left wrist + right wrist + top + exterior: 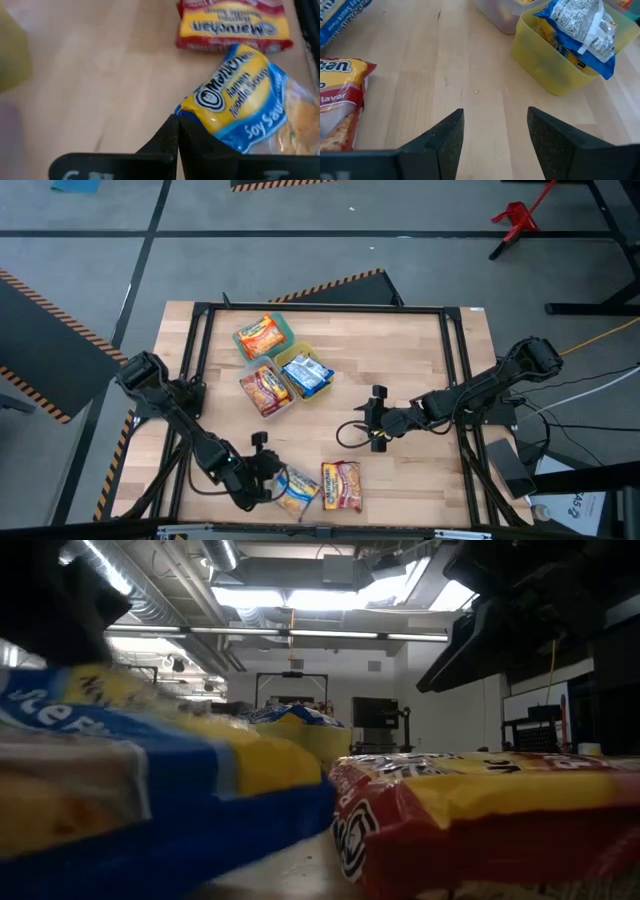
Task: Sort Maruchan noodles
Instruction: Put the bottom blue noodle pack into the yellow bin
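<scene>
A blue-and-yellow Maruchan packet (296, 491) is near the table's near edge, with my left gripper (268, 477) shut on its left end. A red-and-yellow packet (341, 485) lies flat just to its right. My right gripper (377, 423) is open over bare wood at mid-table and touches nothing. Further toward the far edge stand three containers. The green one (285, 326) holds an orange packet (260, 336). A red-brown packet (264, 388) fills the clear one (281, 405). The yellow one (547, 70) holds a blue-and-white packet (585, 25). My left gripper (177, 127) pinches the blue-and-yellow packet by its crimped end (186, 107), at a corner, between the two shut fingers. The fingers come from the table's left and slant down. The packet's gripped end is lifted off the table.
Black frame rails (320, 309) run along the table's far, left and right sides. A dark cable (350, 435) loops in the air beside my right gripper. Open wood lies between the containers and the two near packets.
</scene>
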Robot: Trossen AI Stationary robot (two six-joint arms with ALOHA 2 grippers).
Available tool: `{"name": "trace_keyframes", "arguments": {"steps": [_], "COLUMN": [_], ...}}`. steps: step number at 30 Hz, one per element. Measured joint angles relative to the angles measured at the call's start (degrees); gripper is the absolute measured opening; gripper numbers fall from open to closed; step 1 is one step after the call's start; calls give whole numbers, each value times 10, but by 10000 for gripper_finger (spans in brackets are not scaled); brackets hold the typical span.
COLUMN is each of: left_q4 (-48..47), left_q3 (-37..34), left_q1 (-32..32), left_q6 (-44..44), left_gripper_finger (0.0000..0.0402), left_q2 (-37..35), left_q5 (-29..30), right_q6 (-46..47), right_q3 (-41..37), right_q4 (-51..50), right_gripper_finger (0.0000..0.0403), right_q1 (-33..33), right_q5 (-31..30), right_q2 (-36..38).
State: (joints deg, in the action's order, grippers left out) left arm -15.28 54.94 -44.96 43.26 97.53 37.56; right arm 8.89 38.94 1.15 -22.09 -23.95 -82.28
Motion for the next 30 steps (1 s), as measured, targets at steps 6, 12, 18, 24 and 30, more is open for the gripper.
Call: {"name": "trace_keyframes", "arguments": {"steps": [6, 12, 18, 24, 30], "left_q4": [-11, -9, -13, -10, -8], "left_q3": [0, 0, 0, 0, 0], "left_q1": [21, 53, 83, 106, 126], "left_q6": [-37, -93, -146, -196, -256], "left_gripper_finger": [0, 0, 0, 0, 0], "left_q2": [-22, -41, -68, -94, -116], "left_q5": [21, 25, 28, 35, 39], "right_q6": [-1, -2, -2, -2, -2], "right_q3": [0, 0, 0, 0, 0], "right_q4": [0, 0, 0, 0, 0], "right_gripper_finger": [207, 207, 207, 207, 207], "right_q1": [0, 0, 0, 0, 0], "right_q5": [-11, -11, -11, -21, -21], "right_q2": [0, 0, 0, 0, 0]}}
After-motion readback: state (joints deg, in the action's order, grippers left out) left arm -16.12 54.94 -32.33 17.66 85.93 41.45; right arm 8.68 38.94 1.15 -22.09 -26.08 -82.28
